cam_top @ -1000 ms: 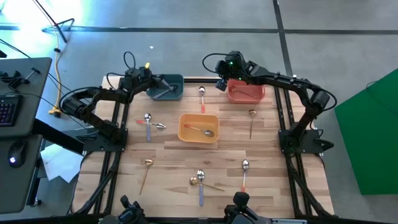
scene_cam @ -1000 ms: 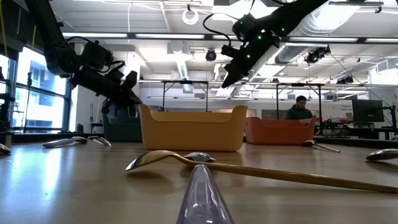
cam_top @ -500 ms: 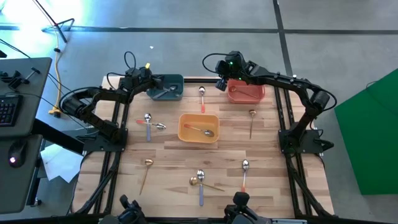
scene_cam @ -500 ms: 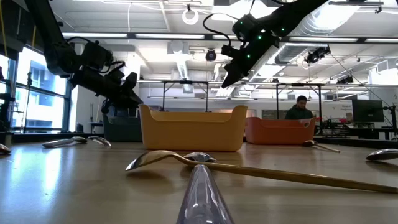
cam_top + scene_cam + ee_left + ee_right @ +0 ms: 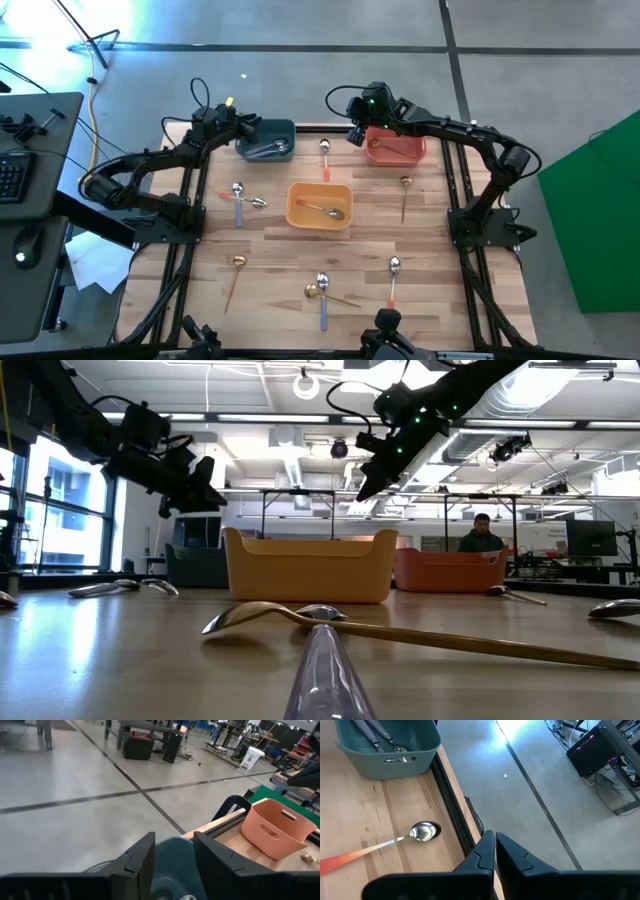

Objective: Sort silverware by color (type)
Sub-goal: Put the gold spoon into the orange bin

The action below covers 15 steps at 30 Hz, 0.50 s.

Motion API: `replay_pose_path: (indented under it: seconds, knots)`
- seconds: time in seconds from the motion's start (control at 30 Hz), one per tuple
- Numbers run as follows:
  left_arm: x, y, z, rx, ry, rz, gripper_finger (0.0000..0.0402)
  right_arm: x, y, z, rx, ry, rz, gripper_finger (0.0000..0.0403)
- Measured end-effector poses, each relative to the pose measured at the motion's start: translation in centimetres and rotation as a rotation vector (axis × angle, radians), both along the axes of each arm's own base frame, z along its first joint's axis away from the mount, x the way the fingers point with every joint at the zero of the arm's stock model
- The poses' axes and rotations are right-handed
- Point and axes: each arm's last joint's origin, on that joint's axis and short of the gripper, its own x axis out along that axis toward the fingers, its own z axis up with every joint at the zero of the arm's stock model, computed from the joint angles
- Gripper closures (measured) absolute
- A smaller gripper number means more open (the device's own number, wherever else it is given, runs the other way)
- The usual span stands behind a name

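At the far left corner of the wooden table (image 5: 270, 240), the left gripper (image 5: 238, 128) hovers beside the teal square bin (image 5: 270, 141), fingers parted and empty, lavender-handled spoons (image 5: 382, 734) lying inside. That drop looks finished. Next it should go for the lavender-handled spoon (image 5: 238, 200) crossed with an orange-red-handled spoon, so a careful pick is needed. Further right, an orange-red-handled spoon (image 5: 325, 156) lies between the bins. The right gripper (image 5: 353, 133) waits closed and empty beside the salmon-red bin (image 5: 395, 147).
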Motion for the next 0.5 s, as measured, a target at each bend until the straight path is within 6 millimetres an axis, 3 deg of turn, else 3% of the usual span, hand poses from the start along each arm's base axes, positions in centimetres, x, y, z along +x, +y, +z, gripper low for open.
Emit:
replay_pose_path:
  seconds: [0.3,0.5]
  knots:
    - [0.1,-0.9,1.4,0.097,0.024,-0.033,0.0315,0.1,0.0,0.0,0.008,-0.016,0.01,0.0403]
    - [0.6,-1.9,0.8,0.152,0.054,-0.029,0.0351,0.4,0.2,-1.3,0.028,-0.213,0.156,0.0403]
